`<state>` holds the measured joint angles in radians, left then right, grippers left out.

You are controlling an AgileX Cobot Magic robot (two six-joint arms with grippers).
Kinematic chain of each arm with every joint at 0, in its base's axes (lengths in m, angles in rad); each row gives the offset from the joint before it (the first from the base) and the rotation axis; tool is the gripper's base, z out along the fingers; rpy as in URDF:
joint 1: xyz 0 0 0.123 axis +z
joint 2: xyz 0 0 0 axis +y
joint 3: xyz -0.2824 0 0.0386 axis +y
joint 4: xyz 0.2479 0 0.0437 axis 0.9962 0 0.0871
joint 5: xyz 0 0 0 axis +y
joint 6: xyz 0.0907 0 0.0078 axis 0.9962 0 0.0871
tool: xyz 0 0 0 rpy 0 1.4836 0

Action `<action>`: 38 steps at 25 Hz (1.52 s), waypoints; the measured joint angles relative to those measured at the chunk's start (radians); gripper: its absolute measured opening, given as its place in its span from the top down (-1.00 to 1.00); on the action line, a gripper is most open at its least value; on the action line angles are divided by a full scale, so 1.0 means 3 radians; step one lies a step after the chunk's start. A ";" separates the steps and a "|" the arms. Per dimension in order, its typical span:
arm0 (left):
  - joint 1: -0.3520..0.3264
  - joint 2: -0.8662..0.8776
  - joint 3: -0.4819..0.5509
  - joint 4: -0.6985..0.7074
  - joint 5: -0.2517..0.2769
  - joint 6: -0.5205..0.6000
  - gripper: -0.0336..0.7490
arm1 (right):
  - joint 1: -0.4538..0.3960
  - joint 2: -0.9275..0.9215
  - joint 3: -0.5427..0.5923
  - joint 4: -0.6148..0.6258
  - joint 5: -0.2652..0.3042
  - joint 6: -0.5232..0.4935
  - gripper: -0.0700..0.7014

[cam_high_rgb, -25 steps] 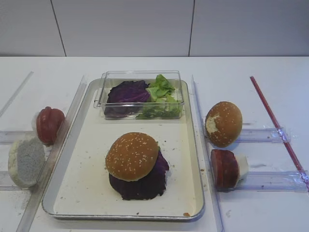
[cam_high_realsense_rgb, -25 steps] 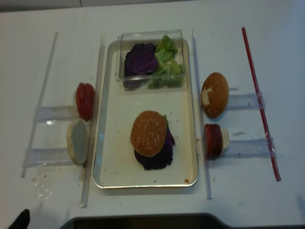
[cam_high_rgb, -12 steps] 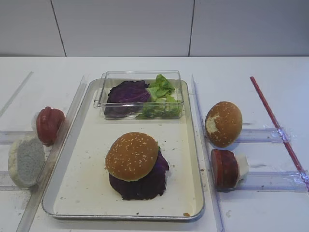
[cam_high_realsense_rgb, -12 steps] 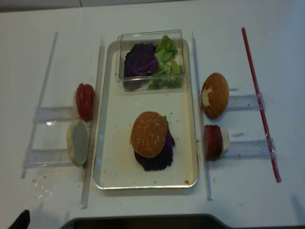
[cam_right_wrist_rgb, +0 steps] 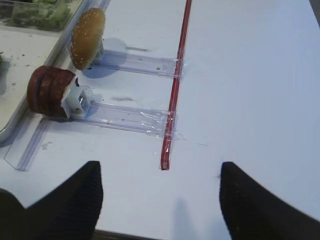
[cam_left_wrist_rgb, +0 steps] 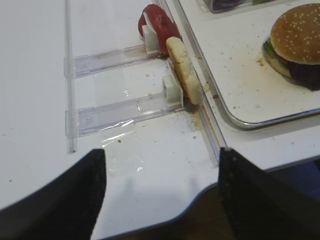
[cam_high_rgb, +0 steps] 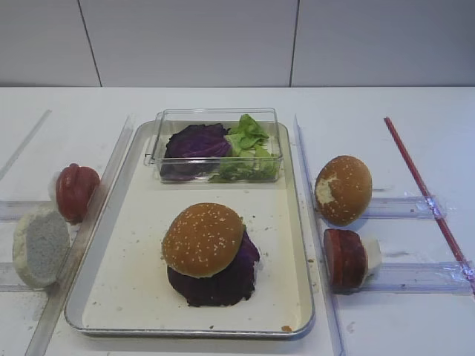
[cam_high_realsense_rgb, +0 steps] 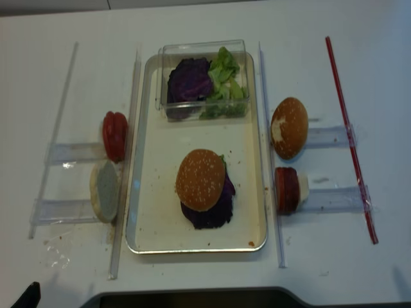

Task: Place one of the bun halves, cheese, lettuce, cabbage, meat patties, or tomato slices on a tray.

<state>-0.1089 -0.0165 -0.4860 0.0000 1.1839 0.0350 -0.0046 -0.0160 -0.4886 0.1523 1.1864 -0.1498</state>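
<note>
both arms hang back at the near edge of the surface, and the right tool (cam_right_wrist_rgb: 159, 200) shows its two dark fingers spread wide with nothing between them, looking down at bare surface near the red strip (cam_right_wrist_rgb: 176, 85). the left tool (cam_left_wrist_rgb: 160, 192) is the same story, fingers apart and empty, near the surface's front edge. on the tray (cam_high_rgb: 297, 245) a stack sits toward the near end: the sesame bun top (cam_high_rgb: 203, 239) rests on dark purple cabbage (cam_high_rgb: 215, 285), with a sliver of green showing at its far side. at the tray's far end the clear box (cam_high_rgb: 215, 144) holds more cabbage on its left and lettuce (cam_high_rgb: 249, 144) on its right. off the tray's right edge, on clear rails, stand a brown bun with a white torn patch (cam_high_rgb: 343, 190) and, nearer, the dark red patties (cam_high_rgb: 343, 258), upright on edge against a white stop. off the left edge stand the red tomato slices (cam_high_rgb: 75, 191) and a pale floury bun half (cam_high_rgb: 40, 246). my read: the stack looks capped, so any next piece is a fresh pick, and the right arm's nearest candidate is the patties. to do it well, come in from above, line the fingers across the thin faces of one slice, avoid the white stop and the tray rim just beside it, and close gently so the slice doesn't tip its neighbours.
</note>
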 joint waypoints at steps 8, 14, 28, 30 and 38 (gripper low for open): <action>0.0000 0.0000 0.0000 0.0000 0.0000 0.0000 -0.21 | 0.0000 0.0000 0.0069 0.0032 -0.0139 0.0000 -0.51; 0.0000 0.0000 0.0000 0.0000 0.0000 0.0000 -0.21 | 0.0000 0.0000 0.0074 0.0032 -0.0139 0.0053 -0.51; 0.0000 0.0000 0.0000 -0.0017 0.0000 0.0000 -0.21 | 0.0000 0.0000 0.0074 0.0032 -0.0139 0.0062 -0.51; 0.0000 0.0000 0.0000 0.0000 0.0000 0.0000 -0.21 | 0.0000 0.0000 0.0074 0.0032 -0.0139 0.0067 -0.51; 0.0000 0.0000 0.0000 0.0000 0.0000 0.0000 -0.21 | 0.0000 0.0000 0.0074 0.0032 -0.0139 0.0067 -0.51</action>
<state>-0.1089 -0.0165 -0.4860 0.0000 1.1839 0.0350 -0.0046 -0.0160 -0.4663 0.1619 1.1447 -0.1296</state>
